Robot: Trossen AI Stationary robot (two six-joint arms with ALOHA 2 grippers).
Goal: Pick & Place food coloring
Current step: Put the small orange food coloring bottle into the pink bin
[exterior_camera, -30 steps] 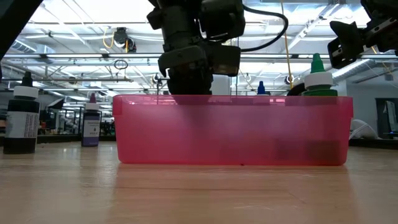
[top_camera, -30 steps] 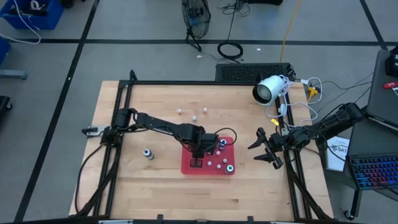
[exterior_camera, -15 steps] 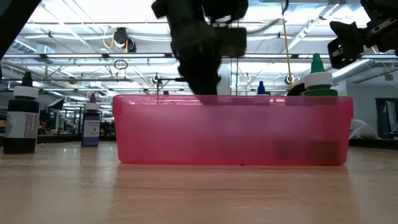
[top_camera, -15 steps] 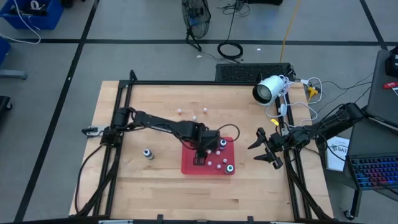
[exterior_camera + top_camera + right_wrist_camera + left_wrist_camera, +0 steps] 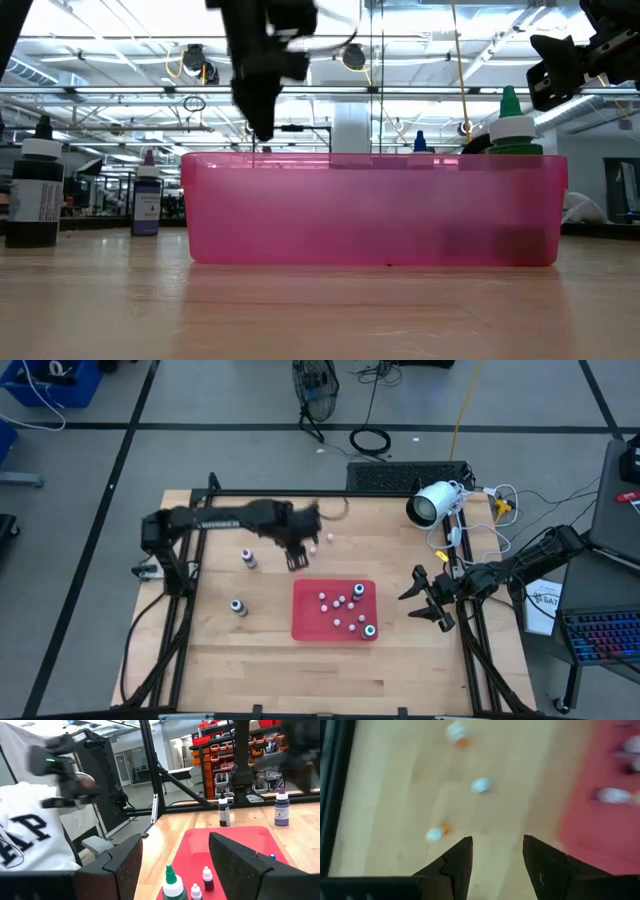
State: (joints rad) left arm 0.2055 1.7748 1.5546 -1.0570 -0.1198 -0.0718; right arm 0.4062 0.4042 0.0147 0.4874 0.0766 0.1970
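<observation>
Tabletop [image 5: 200, 650]: roughly ten bottles [image 5: 338, 603] (red tray [image 5: 305, 622]).

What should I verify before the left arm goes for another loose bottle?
1. Left gripper empty: ok. Its fingers stand apart with nothing between them.
2. Targets in sight: ok. Three tiny whitish bottles are on the wooden table ahead of it, outside the tray.
3. Bottle pose, upright or lying: cannot tell.
4. Room in the red rectangular plastic tray: ok. Its left part is bare.
5. Right gripper out of the way: ok. It waits open to the tray's right, apart from it.
6. Two small grey bottles left of the tray: not ok, they remain to be placed.
</observation>
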